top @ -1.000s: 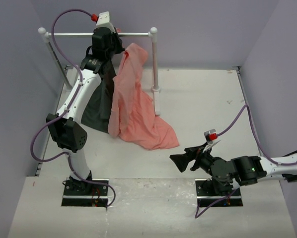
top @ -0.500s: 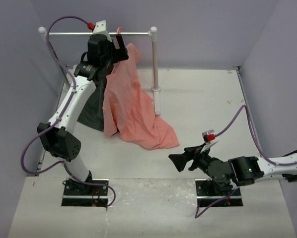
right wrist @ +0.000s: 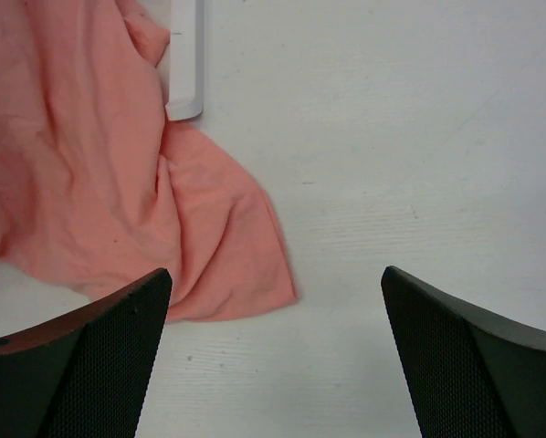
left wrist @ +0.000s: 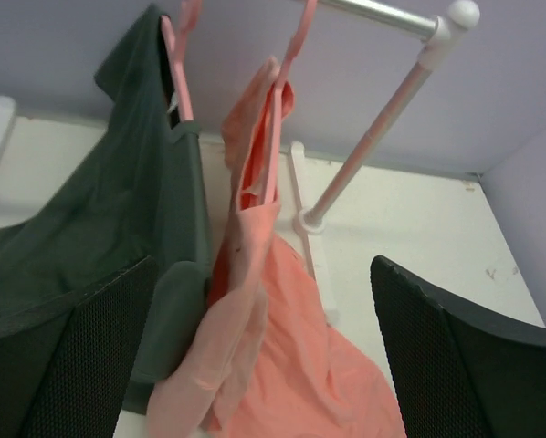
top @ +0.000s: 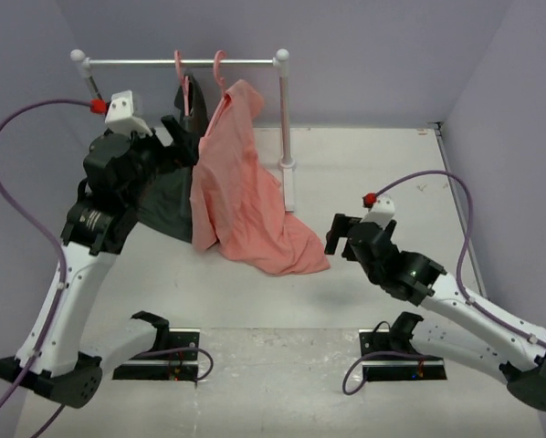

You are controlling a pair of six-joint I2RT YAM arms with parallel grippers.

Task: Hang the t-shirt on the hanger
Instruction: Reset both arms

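T-shirt (top: 241, 196) hangs on pink hanger (top: 220, 66), hooked on rail (top: 145, 62) near middle, hem trailing on table (top: 373, 173). Left gripper (top: 180, 139) & right gripper (top: 343, 235) both spread wide, empty. Hanging step looks done; next prob. calls for backing arms off w/o snagging cloth.

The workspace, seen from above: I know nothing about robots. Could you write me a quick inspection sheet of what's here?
Surface: white table, lightly scuffed.
Job's things: salmon t-shirt bunched on the pink hanger, which is hooked on the rail; its hem trails on the table.
Clutter: second hanger carrying a dark garment.
Grippers: left gripper open, empty, beside the dark garment; right gripper open, empty.
Cables: purple cables loop off both arms.
Surroundings: lavender walls.
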